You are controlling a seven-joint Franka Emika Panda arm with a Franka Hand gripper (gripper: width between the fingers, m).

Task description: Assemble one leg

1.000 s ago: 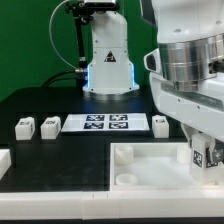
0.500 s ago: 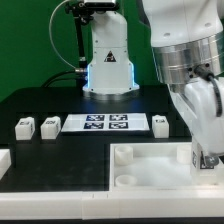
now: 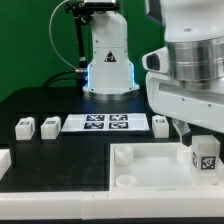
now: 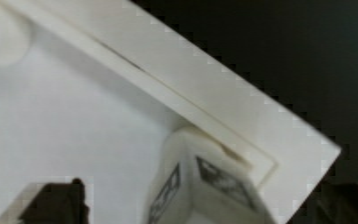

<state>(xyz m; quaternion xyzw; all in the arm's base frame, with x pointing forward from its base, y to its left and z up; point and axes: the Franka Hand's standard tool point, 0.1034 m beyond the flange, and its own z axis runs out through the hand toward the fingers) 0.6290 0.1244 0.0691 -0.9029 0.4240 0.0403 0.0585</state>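
Observation:
One leg (image 3: 204, 156), a small white block with a square marker, stands upright in the near right corner socket of the white tray (image 3: 150, 162) at the exterior view's right. My gripper (image 3: 194, 131) hangs just above it, open, with the fingers apart from the leg. In the wrist view the leg (image 4: 202, 178) stands between my dark fingertips (image 4: 51, 200) with a gap at its side, next to the tray's rim (image 4: 176, 80). Three more legs (image 3: 25, 127), (image 3: 50, 124), (image 3: 161, 123) stand on the black table.
The marker board (image 3: 95, 123) lies flat between the loose legs. The robot base (image 3: 108, 60) stands behind it. A white part (image 3: 4, 160) lies at the exterior view's left edge. The tray has a round socket (image 3: 126, 181) at its near corner.
My gripper turned at the leg, then let go. The leg stays upright in the tray's corner socket.

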